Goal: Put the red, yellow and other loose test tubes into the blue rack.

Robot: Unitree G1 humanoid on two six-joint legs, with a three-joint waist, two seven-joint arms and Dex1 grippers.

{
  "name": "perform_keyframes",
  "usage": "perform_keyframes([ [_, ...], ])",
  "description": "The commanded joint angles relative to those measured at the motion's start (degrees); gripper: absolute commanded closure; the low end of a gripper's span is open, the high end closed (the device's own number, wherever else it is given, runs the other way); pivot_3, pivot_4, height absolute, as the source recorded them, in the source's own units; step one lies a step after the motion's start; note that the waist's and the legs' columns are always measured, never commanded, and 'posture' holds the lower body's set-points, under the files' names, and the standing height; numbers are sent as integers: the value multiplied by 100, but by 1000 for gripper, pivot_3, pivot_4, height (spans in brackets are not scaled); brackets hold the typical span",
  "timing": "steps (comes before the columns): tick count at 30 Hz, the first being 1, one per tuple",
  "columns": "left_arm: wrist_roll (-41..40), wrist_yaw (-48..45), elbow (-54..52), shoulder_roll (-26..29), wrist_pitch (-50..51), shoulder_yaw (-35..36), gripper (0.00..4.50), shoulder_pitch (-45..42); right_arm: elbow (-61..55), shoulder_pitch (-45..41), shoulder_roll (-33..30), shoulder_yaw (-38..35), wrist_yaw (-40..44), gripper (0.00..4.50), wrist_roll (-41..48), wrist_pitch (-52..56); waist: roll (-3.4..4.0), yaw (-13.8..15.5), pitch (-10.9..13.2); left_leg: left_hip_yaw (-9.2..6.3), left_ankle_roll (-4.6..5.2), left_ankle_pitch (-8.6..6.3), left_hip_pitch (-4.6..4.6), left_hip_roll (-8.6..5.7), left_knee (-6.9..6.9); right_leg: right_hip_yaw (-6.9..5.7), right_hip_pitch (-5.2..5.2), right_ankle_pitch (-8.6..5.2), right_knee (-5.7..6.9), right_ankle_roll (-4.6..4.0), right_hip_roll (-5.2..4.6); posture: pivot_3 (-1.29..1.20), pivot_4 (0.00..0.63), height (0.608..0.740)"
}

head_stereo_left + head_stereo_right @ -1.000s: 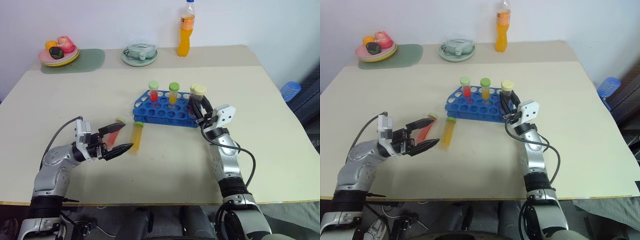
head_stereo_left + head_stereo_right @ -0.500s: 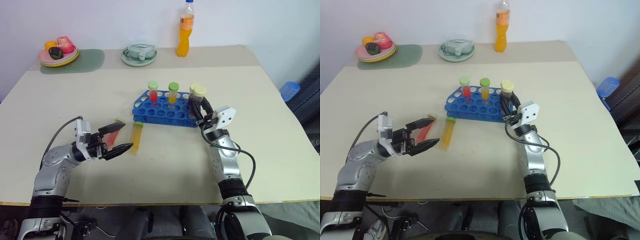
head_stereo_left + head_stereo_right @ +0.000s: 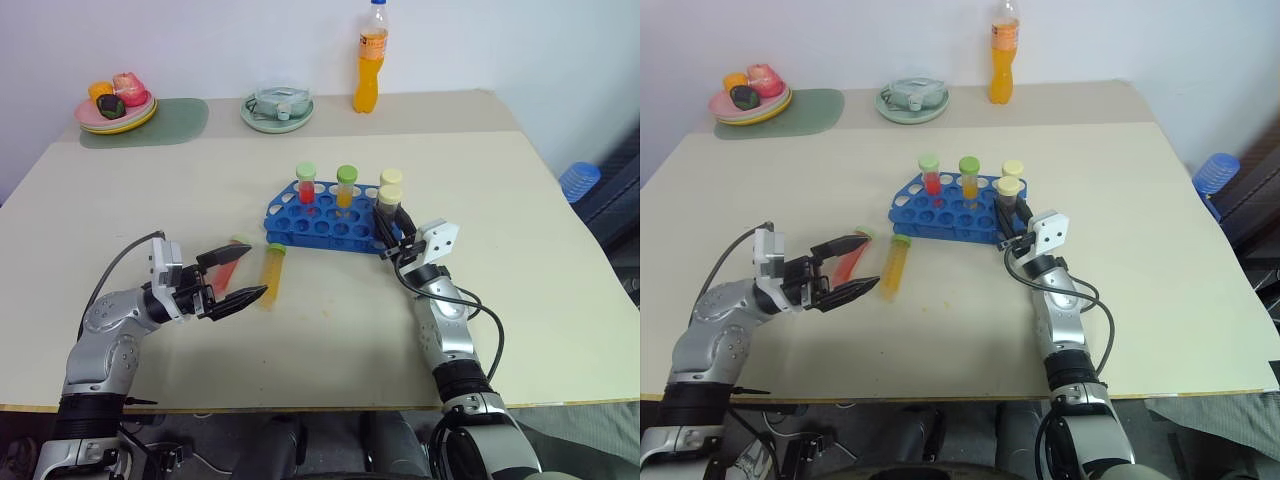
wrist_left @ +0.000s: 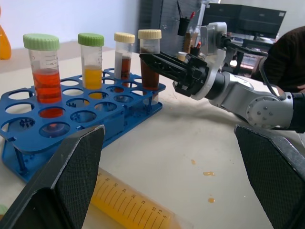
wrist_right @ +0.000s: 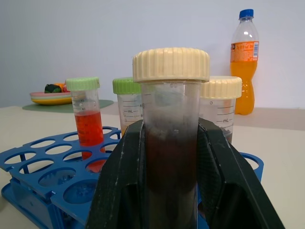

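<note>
Gripping the dark brown tube (image 3: 388, 205) upright, the right claw (image 3: 392, 232) is holding it at the blue rack (image 3: 325, 225), seemingly seated; left claw (image 3: 236, 276) is gaping beside loose tubes (image 3: 271, 275) on the bench (image 3: 330, 330).

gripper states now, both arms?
Left gripper: open, empty.
Right gripper: shut on the brown tube, at the blue rack.

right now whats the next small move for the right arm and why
Probably ease the brown tube the rest of the way down into its hole, then let go. The right gripper is shut on it, upright at the near right corner of the blue rack, beside another pale-capped tube. I cannot tell whether it is fully seated.
</note>
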Motion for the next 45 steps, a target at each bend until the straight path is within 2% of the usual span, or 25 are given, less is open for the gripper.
perform_keyframes([
  [1,-71,22,-174,39,8,120,0,-32,70,74,44,46,196,3689,136,66,0,0,0,0,0,0,0,0,0,0,0,0,0,0,0,0,150,740],
  [2,-73,24,-164,34,9,118,0,-48,60,68,39,24,218,3689,174,60,0,0,0,0,0,0,0,0,0,0,0,0,0,0,0,0,150,740],
  [3,-74,26,-155,30,9,118,0,-61,54,61,30,18,225,2679,171,35,0,0,0,0,0,0,0,0,0,0,0,0,0,0,0,0,150,740],
  [5,-73,30,-143,25,7,116,0,-77,53,51,14,16,222,1831,131,-14,0,0,0,0,0,0,0,0,0,0,0,0,0,0,0,0,150,740],
  [8,-66,53,-125,-4,-11,108,0,-96,105,30,-53,-7,33,323,-108,-191,0,1,0,0,0,0,0,1,0,0,0,0,0,0,0,0,150,740],
  [9,-65,68,-123,-18,-16,104,0,-103,105,36,-90,-4,5,43,-167,-220,-1,3,0,0,0,0,0,0,0,0,0,0,0,0,0,0,150,740],
  [16,-180,338,-152,-168,112,159,0,-188,-261,222,-490,23,87,43,-339,-205,-2,26,-1,0,0,0,0,-2,1,0,2,0,-2,0,-1,0,150,740],
  [22,-506,1234,-568,-454,684,349,0,-305,-1480,912,-1145,2,291,43,-188,516,1,48,1,-2,1,-1,-11,-6,8,2,-1,0,-3,0,-4,0,150,740],
  [26,-511,2015,-1018,-575,1028,397,0,-391,-2512,1584,-1529,-52,414,43,75,1262,2,49,1,-2,1,0,-11,-2,5,7,-4,0,-1,0,-3,0,150,740],
  [30,-217,3654,-1871,-737,1792,324,0,-499,-3426,2123,-1983,-143,669,43,401,2016,2,64,2,1,1,-1,-13,-3,8,11,-3,0,-3,0,-5,0,150,740],
  [33,-1050,5099,-2507,-699,3520,453,0,-1026,-4175,2401,-2685,-356,1222,43,968,2758,-2,101,3,1,1,-1,-16,-3,11,13,-3,0,-4,1,-7,0,150,740],
  [36,-1300,6233,-2673,-740,4648,603,0,-1490,-4478,2402,-3065,-515,1468,43,1300,3140,-4,147,4,1,3,-2,-18,-4,18,15,0,2,-7,4,-8,0,150,740],
  [39,-2055,7968,-2082,-1177,6944,1352,0,-2550,-4571,2265,-3300,-670,1639,43,1469,3351,-7,198,6,2,2,-1,-15,-2,16,16,1,2,-6,5,-4,0,150,740],
  [41,-2301,8392,-1601,-1250,8005,1596,0,-3073,-4544,2194,-3320,-709,1668,43,1495,3405,-13,201,8,2,2,-1,-17,-4,22,15,0,3,-4,7,-2,0,150,740],
  [43,-2565,8789,-1126,-1353,8553,1739,0,-3375,-4484,2180,-3293,-717,1703,43,1495,3426,-17,196,8,2,2,-2,-18,-5,22,14,-1,3,-4,8,-2,0,150,740],
  [45,-3276,9194,-635,-1152,8642,1477,0,-3486,-4437,2230,-3254,-697,1749,43,1454,3400,-17,196,7,2,3,-2,-17,-7,19,14,-3,3,-4,8,-5,0,150,740],
])
